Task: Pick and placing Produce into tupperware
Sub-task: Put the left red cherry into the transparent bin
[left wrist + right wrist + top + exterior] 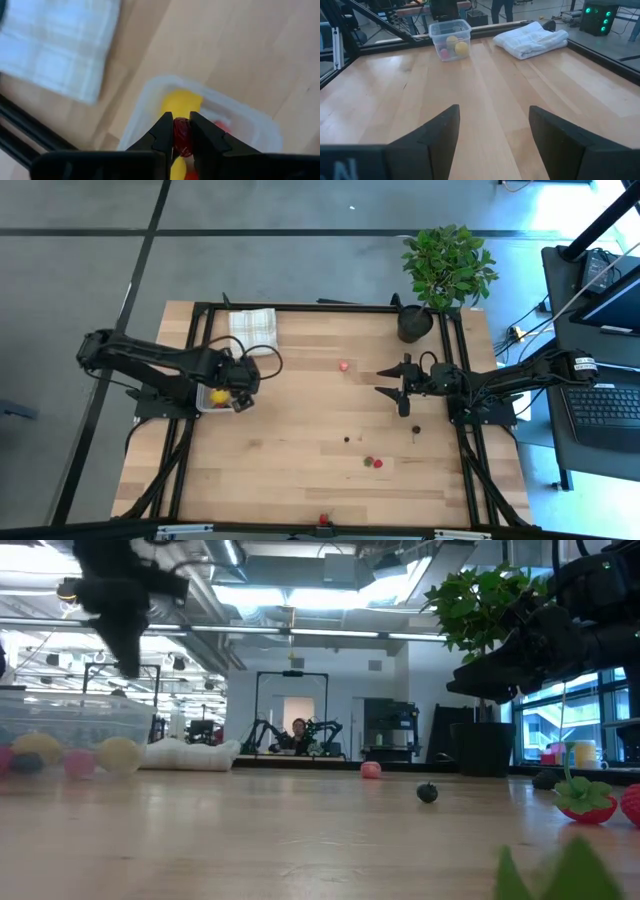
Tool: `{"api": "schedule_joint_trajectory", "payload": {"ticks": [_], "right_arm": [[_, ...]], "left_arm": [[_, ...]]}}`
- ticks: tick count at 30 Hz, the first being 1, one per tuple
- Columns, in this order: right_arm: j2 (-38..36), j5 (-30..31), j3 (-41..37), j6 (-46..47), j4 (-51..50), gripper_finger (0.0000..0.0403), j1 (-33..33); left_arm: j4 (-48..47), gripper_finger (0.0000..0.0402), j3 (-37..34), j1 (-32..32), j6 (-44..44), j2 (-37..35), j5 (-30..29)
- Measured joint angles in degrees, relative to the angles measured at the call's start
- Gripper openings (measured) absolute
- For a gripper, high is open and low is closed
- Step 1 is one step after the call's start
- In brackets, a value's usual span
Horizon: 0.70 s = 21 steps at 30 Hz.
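Left pincer (182, 142) hangs over the tupperware (213, 400) near the table's (300, 470) left edge, clamped on a dark red cherry piece (182, 136); we see lemons (181, 102) inside. Right pincer (392, 382) waits, fingers apart. No readable writing.

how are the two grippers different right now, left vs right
The left gripper is shut on a small dark red fruit piece; the right gripper is open and holds nothing.
The left gripper hangs over the clear tupperware, which already holds yellow pieces; the right gripper waits over bare table near the plant pot.
Both are dark two-finger grippers.
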Motion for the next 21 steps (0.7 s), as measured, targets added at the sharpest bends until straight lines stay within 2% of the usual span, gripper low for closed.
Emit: {"api": "schedule_joint_trajectory", "payload": {"ticks": [7, 11, 16, 21], "right_arm": [[0.00, 0.00, 0.00, -0.02, -0.42, 0.0240, 0.00], [0.00, 0.00, 0.00, 0.00, -0.42, 0.0240, 0.00], [0.00, 0.01, 0.00, 0.00, -0.38, 0.0240, 0.00], [0.00, 0.02, 0.00, 0.00, -0.35, 0.0240, 0.00]], "left_arm": [[0.16, 0.0058, -6.92, 2.07, -1.67, 0.00, 7.18], [3.95, 0.0052, -11.25, 2.81, -2.05, 0.00, 10.15], [8.50, 0.0044, -15.01, 3.08, -2.03, 0.00, 11.38], [9.75, 0.0058, -16.58, 3.08, -2.06, 0.00, 12.20]]}}
